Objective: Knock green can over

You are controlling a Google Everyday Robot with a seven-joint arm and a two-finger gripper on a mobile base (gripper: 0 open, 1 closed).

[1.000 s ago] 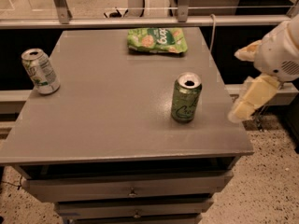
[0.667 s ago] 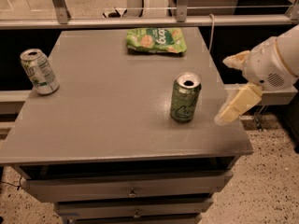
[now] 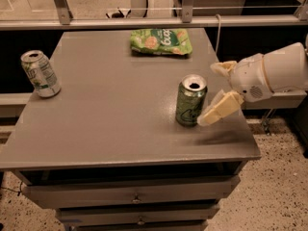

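Note:
The green can (image 3: 189,103) stands upright on the right half of the grey table (image 3: 106,114), with its silver top showing an open mouth. My gripper (image 3: 208,94) comes in from the right at can height, just beside the can's right side. It is open: one pale finger (image 3: 222,68) sits above and behind, and the other finger (image 3: 219,110) slants down with its tip at the can's lower right edge. I cannot tell whether that tip touches the can.
A white-and-silver can (image 3: 41,73) stands near the table's left edge. A flat green snack bag (image 3: 161,41) lies at the back middle. A rail (image 3: 154,22) runs behind the table. Drawers (image 3: 134,196) are below the front edge.
My gripper has moved left from beyond the table's right edge to right beside the green can. The can still stands upright in the same spot.

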